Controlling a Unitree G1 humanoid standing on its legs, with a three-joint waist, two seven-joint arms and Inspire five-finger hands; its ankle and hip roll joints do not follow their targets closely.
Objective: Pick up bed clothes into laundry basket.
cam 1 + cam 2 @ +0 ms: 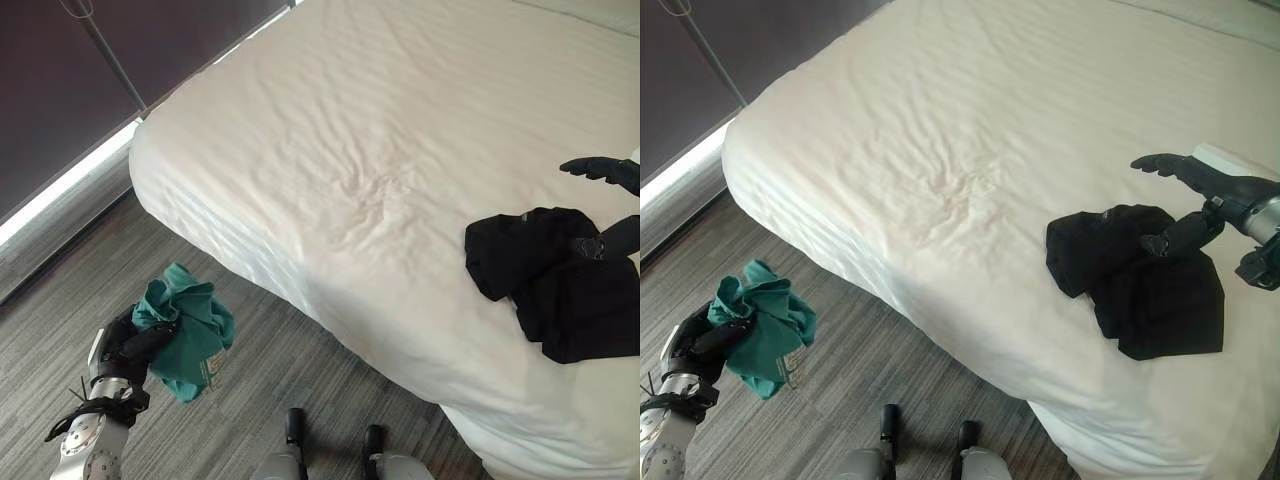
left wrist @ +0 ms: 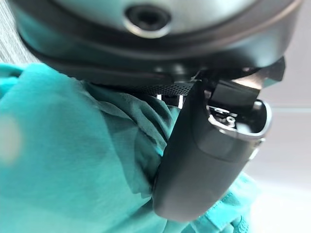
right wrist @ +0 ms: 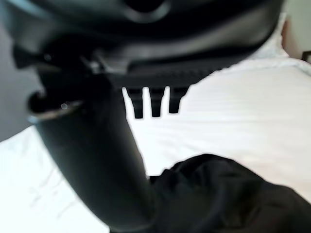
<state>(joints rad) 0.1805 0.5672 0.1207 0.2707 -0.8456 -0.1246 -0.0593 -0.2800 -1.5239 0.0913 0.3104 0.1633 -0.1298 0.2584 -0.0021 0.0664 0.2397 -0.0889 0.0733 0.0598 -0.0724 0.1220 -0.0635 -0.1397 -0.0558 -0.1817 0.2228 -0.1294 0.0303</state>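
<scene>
The left hand (image 1: 128,350) is squeezing the green shirt (image 1: 190,330) over the floor (image 1: 300,350). The right hand (image 1: 1200,200), fingers spread, is over the black clothes (image 1: 1140,280) on the bed (image 1: 350,150). The shirt might slip and fall.

Left hand (image 1: 128,348) partly buried in the bunched teal garment (image 1: 190,335), its fingers mostly covered by cloth; thumb pressed into the folds in the left wrist view. Right hand (image 1: 1200,205) cut off at the picture's edge in the left eye view. Thumb tip lost against the black garment (image 1: 1140,280), contact impossible to judge. Black garment cropped at the right in the left eye view. Bed (image 1: 380,150) running past the top and right edges.
</scene>
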